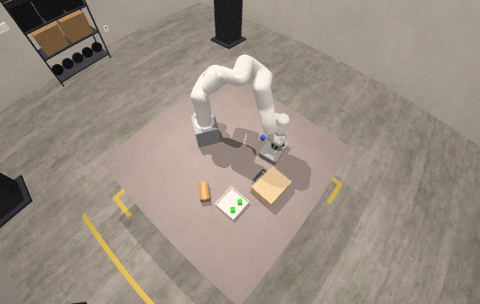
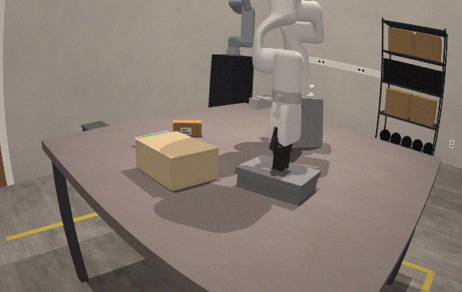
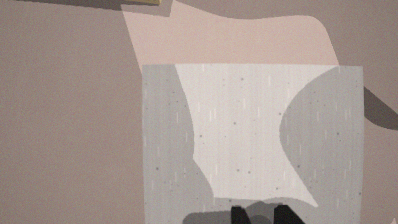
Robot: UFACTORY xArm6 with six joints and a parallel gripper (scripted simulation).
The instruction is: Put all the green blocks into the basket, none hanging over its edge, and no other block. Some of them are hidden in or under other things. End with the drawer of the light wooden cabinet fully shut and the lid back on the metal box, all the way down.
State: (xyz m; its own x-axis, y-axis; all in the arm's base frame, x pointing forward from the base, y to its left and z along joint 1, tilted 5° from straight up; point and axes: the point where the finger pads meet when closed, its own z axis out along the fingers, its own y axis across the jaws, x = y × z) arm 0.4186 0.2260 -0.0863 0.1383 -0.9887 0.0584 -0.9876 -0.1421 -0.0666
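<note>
The grey metal box [image 2: 273, 190] stands on the table with its lid [image 2: 255, 166] [image 3: 250, 140] lying flat on it. My gripper [image 1: 277, 147] [image 2: 280, 167] [image 3: 260, 216] points straight down at the lid's middle and is shut on the lid's handle, which the fingers mostly hide. The white basket [image 1: 224, 201] holds two green blocks [image 1: 240, 202] [image 1: 232, 209]; in the exterior view only a green sliver [image 2: 149, 135] shows behind the light wooden cabinet [image 1: 271, 186] [image 2: 175, 160]. The cabinet's drawer does not stick out.
A blue block [image 1: 262, 137] lies on the table beside the metal box, on the side towards the arm's base [image 1: 205, 134]. A small orange-brown box [image 1: 204, 191] [image 2: 187, 127] lies left of the basket. The cabinet's corner [image 3: 145, 2] shows at the wrist view's top edge.
</note>
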